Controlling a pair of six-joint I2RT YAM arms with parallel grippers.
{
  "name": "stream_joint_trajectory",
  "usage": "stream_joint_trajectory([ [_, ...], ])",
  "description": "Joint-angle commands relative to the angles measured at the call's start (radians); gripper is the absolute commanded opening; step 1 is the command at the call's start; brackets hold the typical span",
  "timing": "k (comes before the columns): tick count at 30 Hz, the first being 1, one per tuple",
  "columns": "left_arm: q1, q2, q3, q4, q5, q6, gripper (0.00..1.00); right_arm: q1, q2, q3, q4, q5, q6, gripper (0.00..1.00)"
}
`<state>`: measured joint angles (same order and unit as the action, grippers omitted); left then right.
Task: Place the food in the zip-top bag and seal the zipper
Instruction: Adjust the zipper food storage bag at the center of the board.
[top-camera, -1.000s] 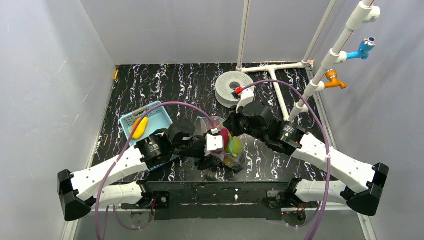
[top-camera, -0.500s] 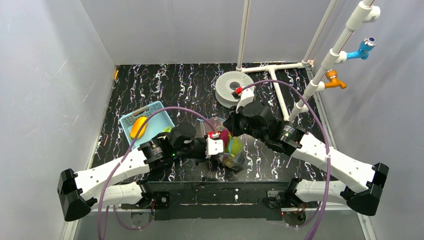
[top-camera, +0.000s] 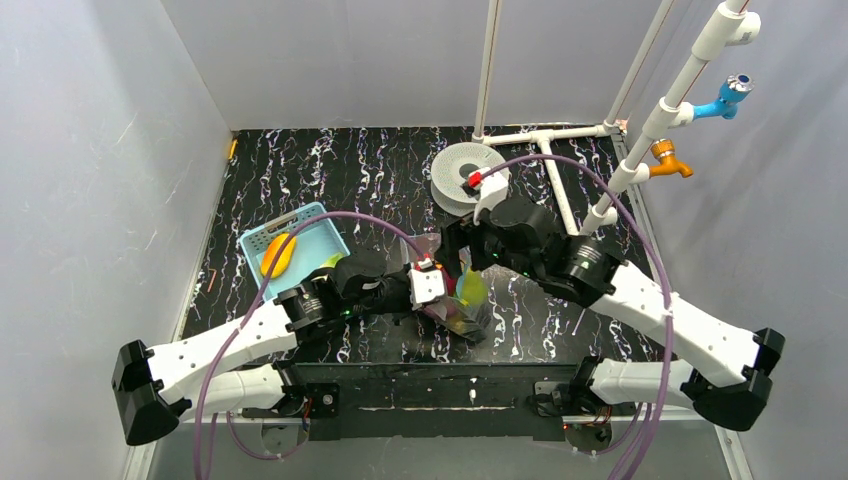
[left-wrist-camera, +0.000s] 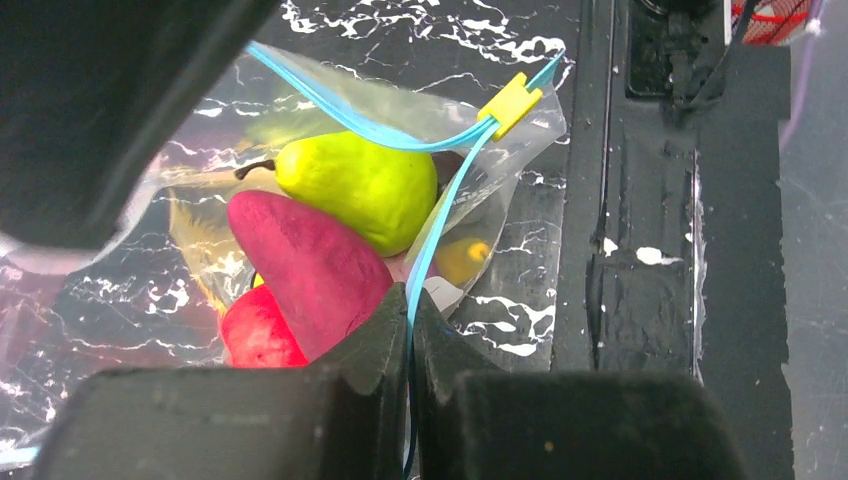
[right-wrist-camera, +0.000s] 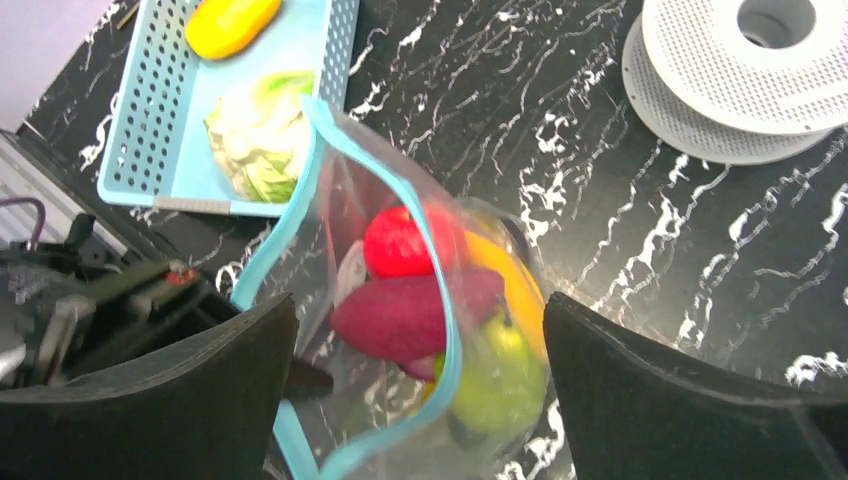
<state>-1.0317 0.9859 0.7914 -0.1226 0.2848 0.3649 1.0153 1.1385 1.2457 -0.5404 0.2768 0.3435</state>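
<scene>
left gripper (left-wrist-camera: 410, 300) clenched on the zipper (left-wrist-camera: 440, 215), right gripper (right-wrist-camera: 418, 310) spread wide, holding nothing, over the zip-top bag (right-wrist-camera: 345, 200).

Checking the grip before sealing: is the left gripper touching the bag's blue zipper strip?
Touching. The left wrist view shows the left gripper shut on the zipper strip, which runs straight in between its closed jaws.

The zip-top bag (top-camera: 468, 300) lies at the centre of the worktop (top-camera: 360, 170); a blue basket (top-camera: 315, 238) at its nine o'clock holds an orange-yellow fruit (top-camera: 278, 254).
</scene>
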Motion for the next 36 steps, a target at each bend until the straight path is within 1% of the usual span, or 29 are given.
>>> stream_joint_trajectory([
  [1,-0.004,-0.025,0.003,0.089,-0.056,-0.1,0.0,0.0,-0.151,-0.014,-0.037,0.019,-0.09,0.98],
  [3,-0.004,-0.017,0.02,0.094,-0.106,-0.148,0.0,-0.004,-0.245,-0.106,0.014,0.003,-0.106,0.98],
  [5,-0.004,0.002,0.056,0.062,-0.164,-0.196,0.0,-0.004,-0.359,-0.244,0.115,0.011,-0.094,0.98],
  [7,-0.004,0.046,0.124,-0.01,-0.226,-0.236,0.0,-0.006,-0.478,-0.389,0.263,-0.042,-0.102,0.98],
  [8,-0.003,0.069,0.158,-0.055,-0.261,-0.252,0.0,-0.006,-0.522,-0.443,0.304,-0.078,-0.109,0.98],
  [9,-0.004,0.083,0.18,-0.099,-0.328,-0.274,0.0,-0.007,-0.55,-0.478,0.324,-0.115,-0.121,0.98],
  [10,-0.004,0.104,0.223,-0.142,-0.382,-0.3,0.0,-0.007,-0.569,-0.496,0.33,-0.165,-0.139,0.98],
  [12,-0.004,0.098,0.249,-0.178,-0.467,-0.311,0.0,-0.007,-0.586,-0.521,0.347,-0.222,-0.163,0.94],
  [15,-0.004,0.017,0.192,-0.113,-0.586,-0.302,0.0,-0.007,-0.585,-0.553,0.414,-0.31,-0.201,0.89],
  [17,-0.004,-0.047,0.145,-0.062,-0.634,-0.285,0.0,-0.007,-0.555,-0.566,0.467,-0.33,-0.224,0.84],
  [20,-0.004,-0.103,0.109,-0.028,-0.626,-0.266,0.0,-0.008,-0.472,-0.583,0.585,-0.34,-0.26,0.78],
  [22,-0.004,-0.119,0.097,-0.011,-0.62,-0.281,0.0,-0.012,-0.432,-0.569,0.642,-0.374,-0.274,0.76],
  [25,-0.004,-0.098,0.098,-0.01,-0.574,-0.3,0.0,-0.021,-0.362,-0.543,0.698,-0.394,-0.288,0.76],
  [27,-0.005,-0.072,0.105,-0.016,-0.542,-0.32,0.0,-0.056,-0.33,-0.545,0.734,-0.407,-0.286,0.76],
  [28,-0.005,-0.061,0.106,-0.014,-0.526,-0.327,0.0,-0.095,-0.32,-0.557,0.765,-0.446,-0.265,0.76],
  [29,-0.004,-0.046,0.105,-0.013,-0.514,-0.331,0.0,-0.161,-0.313,-0.575,0.807,-0.518,-0.227,0.76],
  [30,-0.004,-0.039,0.104,-0.01,-0.502,-0.333,0.0,-0.233,-0.306,-0.599,0.861,-0.617,-0.17,0.76],
  [31,-0.004,-0.031,0.104,-0.009,-0.494,-0.335,0.0,-0.311,-0.298,-0.62,0.947,-0.764,-0.115,0.75],
  [32,-0.004,-0.022,0.104,-0.009,-0.488,-0.335,0.0,-0.361,-0.285,-0.632,0.987,-0.844,-0.08,0.76],
  [33,-0.005,-0.013,0.107,-0.011,-0.489,-0.336,0.0,-0.381,-0.269,-0.627,0.984,-0.896,-0.072,0.76],
  [36,-0.004,0.021,0.12,-0.027,-0.494,-0.344,0.0,-0.387,-0.223,-0.552,0.856,-0.982,-0.12,0.78],
])
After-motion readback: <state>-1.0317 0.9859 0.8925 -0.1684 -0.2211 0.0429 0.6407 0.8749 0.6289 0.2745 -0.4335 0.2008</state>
